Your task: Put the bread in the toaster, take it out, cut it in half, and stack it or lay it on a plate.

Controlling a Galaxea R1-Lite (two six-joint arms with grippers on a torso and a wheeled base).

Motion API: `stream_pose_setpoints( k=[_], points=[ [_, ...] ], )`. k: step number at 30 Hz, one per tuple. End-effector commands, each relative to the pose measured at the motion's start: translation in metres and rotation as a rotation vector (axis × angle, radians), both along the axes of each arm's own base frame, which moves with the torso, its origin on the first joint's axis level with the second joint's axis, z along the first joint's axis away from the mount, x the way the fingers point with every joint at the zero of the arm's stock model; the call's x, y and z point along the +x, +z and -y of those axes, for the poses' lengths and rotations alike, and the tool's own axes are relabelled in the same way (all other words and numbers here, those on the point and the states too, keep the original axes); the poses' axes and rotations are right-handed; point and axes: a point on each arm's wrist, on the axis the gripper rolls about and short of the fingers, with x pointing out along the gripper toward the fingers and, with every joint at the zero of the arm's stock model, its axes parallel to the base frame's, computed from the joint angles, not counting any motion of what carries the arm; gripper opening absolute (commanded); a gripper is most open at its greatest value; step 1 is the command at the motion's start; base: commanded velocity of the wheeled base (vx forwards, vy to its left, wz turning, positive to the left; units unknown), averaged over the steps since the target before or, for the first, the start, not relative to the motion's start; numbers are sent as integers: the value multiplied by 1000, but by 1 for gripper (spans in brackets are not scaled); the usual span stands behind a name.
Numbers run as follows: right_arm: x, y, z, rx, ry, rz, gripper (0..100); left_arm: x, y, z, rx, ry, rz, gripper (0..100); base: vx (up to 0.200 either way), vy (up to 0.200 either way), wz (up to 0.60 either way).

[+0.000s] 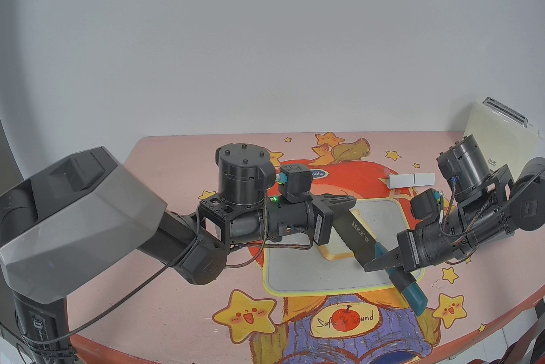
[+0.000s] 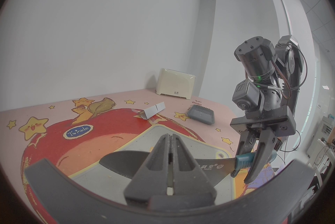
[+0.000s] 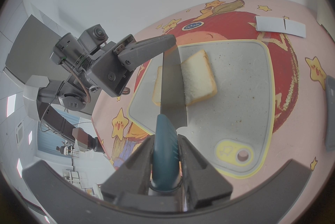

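Though partly hidden under the blade, the bread [image 3: 199, 81] shows as one whole square slice, pale cream on its face with a slightly darker crust edge. It lies flat on the grey, yellow-rimmed cutting board [image 3: 240, 88], towards the robot's left side of it. A few crumbs speckle the board around it.

Across the slice stands the knife [image 3: 172, 85], its dark blade edge-down over the middle of the bread and its teal handle pointing back towards the robot's right. I cannot tell whether the edge has entered the slice.

The right tool [image 3: 165, 138] is clamped on that teal handle, one finger on each side. The left tool [image 3: 167, 41] has its fingers pressed together and sits at the back of the blade near its tip; in the left wrist view the two fingers [image 2: 160, 154] meet with only a thin seam between them, the blade running across behind them.

Beyond the board, on the pink cartoon-printed tabletop [image 1: 170, 166], a folded white card [image 1: 411, 180] lies just past the board's far edge. A dark grey tray [image 2: 200, 113] sits farther to the robot's right. The cream toaster [image 2: 174, 83] stands upright at the far right corner near the wall, well apart from the bread.
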Motion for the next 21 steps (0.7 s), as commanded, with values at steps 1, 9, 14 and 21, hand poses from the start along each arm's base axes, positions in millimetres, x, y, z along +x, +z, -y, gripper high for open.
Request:
stream_pose_setpoints(
  k=[1, 9, 14, 21],
  points=[
    [0, 2, -1, 6, 3, 8, 0, 1, -4, 0, 7, 2, -8, 0, 0, 0, 0],
    [-2, 10, 0, 21, 6, 35, 0, -2, -9, -3, 22, 5, -24, 0, 0, 0, 0],
    [-5, 17, 1, 34, 8, 57, 0, -4, -11, -6, 31, 7, -35, 0, 0, 0, 0],
    [-7, 14, -1, 26, 19, 47, 0, -4, -8, -5, 10, 7, -12, 0, 0, 0, 0]
  ],
)
